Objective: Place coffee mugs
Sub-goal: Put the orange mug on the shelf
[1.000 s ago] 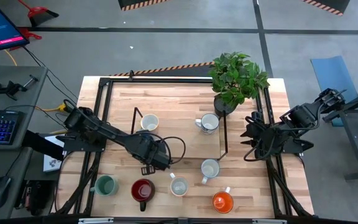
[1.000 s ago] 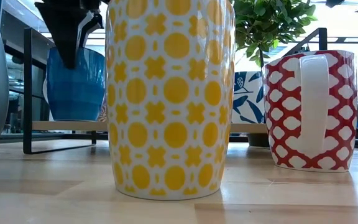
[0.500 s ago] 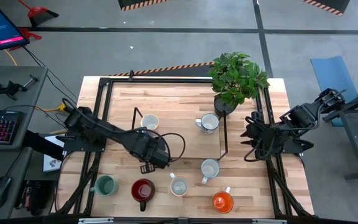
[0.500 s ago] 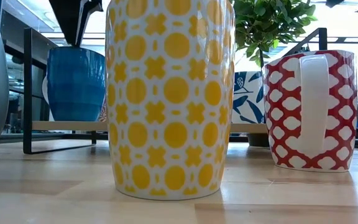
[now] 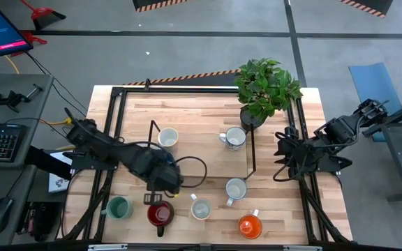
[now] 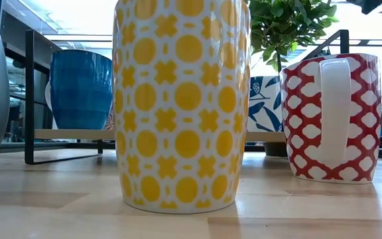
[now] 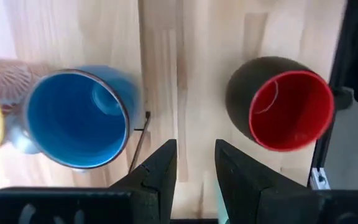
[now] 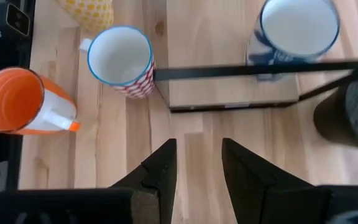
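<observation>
My left gripper (image 5: 160, 192) (image 7: 196, 155) is open and empty above the table. It is between the blue mug (image 7: 79, 118) on its far side and the dark mug with a red inside (image 7: 284, 109) (image 5: 160, 213) on its near side. The blue mug (image 6: 81, 89) stands on the low wooden shelf (image 6: 71, 134); my left arm hides it in the high view. A cream mug (image 5: 167, 137) stands behind it. My right gripper (image 5: 279, 157) (image 8: 197, 155) waits open at the table's right.
Near the front stand a green mug (image 5: 119, 207), a yellow-patterned mug (image 5: 201, 208), a red-patterned mug (image 5: 236, 188) and an orange mug (image 5: 250, 225). A blue-leaf mug (image 5: 234, 137) stands on the shelf's right end. A potted plant (image 5: 265, 87) stands behind the shelf's black frame (image 5: 251, 150).
My left gripper has risen from just above the blue mug and out of the low view. It has moved toward the table's near and left edges, and is now beside the red mug. The blue mug has stayed on the shelf.
</observation>
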Action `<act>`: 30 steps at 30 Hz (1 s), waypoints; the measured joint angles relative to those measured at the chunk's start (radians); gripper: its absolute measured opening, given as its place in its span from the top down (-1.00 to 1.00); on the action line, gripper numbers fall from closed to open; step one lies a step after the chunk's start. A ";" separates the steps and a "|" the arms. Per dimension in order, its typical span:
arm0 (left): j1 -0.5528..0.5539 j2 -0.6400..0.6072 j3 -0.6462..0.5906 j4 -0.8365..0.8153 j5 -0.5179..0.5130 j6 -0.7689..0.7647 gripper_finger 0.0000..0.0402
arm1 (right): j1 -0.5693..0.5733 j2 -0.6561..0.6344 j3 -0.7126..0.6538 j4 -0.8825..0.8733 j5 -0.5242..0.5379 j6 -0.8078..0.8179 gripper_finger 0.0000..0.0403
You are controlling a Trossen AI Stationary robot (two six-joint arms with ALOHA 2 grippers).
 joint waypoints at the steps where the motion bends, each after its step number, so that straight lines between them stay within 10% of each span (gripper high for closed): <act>1: -0.006 -0.021 -0.001 0.002 -0.011 0.014 0.51 | 0.000 0.000 0.000 -0.006 -0.002 0.016 0.47; 14: -0.072 -0.441 -0.023 0.002 -0.416 0.015 0.51 | 0.000 0.000 0.000 0.002 0.028 0.234 0.47; 22: -0.075 -0.763 -0.381 0.016 -0.463 -0.137 0.51 | 0.000 0.000 0.000 0.001 0.023 0.282 0.47; 30: -0.075 -0.997 -0.751 0.251 -0.288 -0.218 0.51 | 0.000 0.000 0.000 0.001 -0.003 0.363 0.47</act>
